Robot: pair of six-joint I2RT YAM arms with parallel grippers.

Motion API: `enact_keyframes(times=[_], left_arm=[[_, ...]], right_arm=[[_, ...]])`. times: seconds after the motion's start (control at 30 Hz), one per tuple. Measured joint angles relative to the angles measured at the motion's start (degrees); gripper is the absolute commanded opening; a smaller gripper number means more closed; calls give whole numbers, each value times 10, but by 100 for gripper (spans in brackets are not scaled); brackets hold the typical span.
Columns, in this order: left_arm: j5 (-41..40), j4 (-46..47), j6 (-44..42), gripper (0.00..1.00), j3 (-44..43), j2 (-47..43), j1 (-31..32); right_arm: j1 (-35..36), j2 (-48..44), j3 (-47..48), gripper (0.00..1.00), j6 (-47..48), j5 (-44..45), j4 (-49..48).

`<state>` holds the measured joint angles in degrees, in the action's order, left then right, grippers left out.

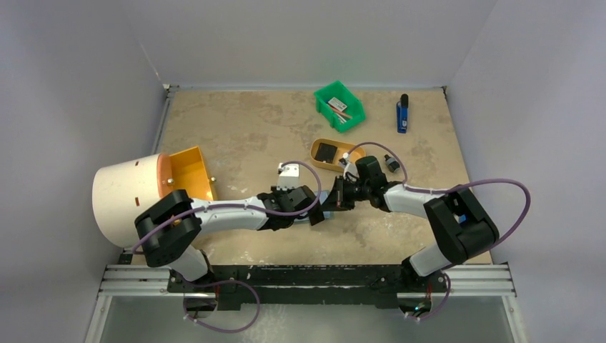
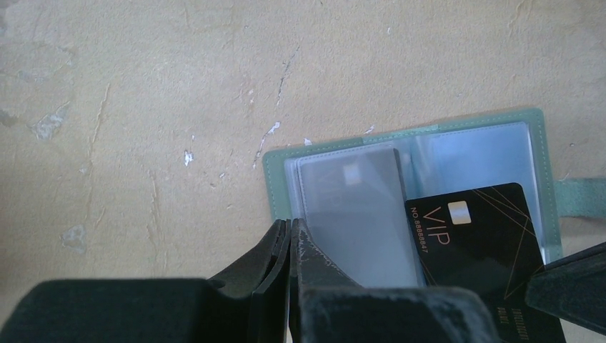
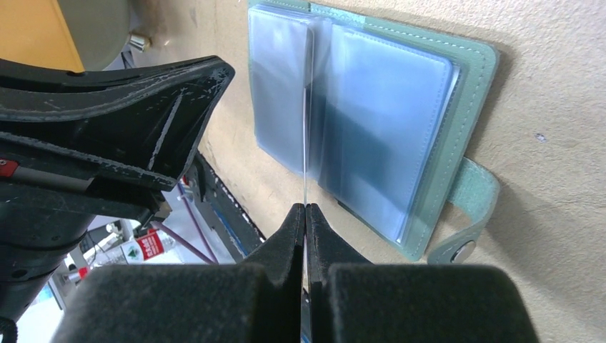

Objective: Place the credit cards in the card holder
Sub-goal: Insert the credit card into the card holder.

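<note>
Two grippers, both clenched. Of these, the right gripper (image 3: pixel 306 209) is grasping one thin black plastic VIP credit card (image 2: pixel 475 236) by its near end, and the card reaches ahead of its tips over the pockets. The left gripper (image 2: pixel 289 225) has its tips pressed together at the near corner of a clear sleeve; whether it nips that sleeve I cannot tell.

One card holder: a squarish grey-green fold-over wallet (image 3: pixel 457 107), lying open on the tan desk (image 1: pixel 236 128) just ahead of both grippers, pale blue-grey pockets upward.

Step in hand, as I judge it: feeding the held card into a pocket. To do it well:
- line the card's leading edge up with the pocket mouth;
- steady the sleeve with the left gripper;
- slide the card straight, without buckling it;
- release only once it is mostly seated.

Count:
- credit cards, two: one held, and a second black card (image 1: pixel 326 151) apparently lying in the wallet's left pocket;
- card holders, one;
- green plastic bin (image 1: pixel 323 98), one;
- small black knob (image 1: pixel 391 164), one.
</note>
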<state>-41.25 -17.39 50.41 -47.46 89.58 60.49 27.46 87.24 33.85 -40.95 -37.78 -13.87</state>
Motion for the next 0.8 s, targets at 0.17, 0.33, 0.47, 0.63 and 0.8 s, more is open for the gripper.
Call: enact_keyframes(times=[0.17, 0.33, 0.47, 0.63, 0.8], left_arm=[[-3, -4, 1, 0, 0, 3, 0], [-17, -17, 11, 0, 0, 3, 0], [-26, -23, 17, 0, 0, 5, 0], [-26, -30, 26, 0, 0, 17, -6], [-21, -29, 26, 0, 1, 27, -15]], right_arm=[[0, 0, 0, 0, 0, -8, -4], [0, 1, 0, 0, 0, -8, -6], [0, 8, 0, 0, 0, -9, -11], [0, 24, 0, 0, 0, -12, -21], [0, 28, 0, 0, 0, -18, -30]])
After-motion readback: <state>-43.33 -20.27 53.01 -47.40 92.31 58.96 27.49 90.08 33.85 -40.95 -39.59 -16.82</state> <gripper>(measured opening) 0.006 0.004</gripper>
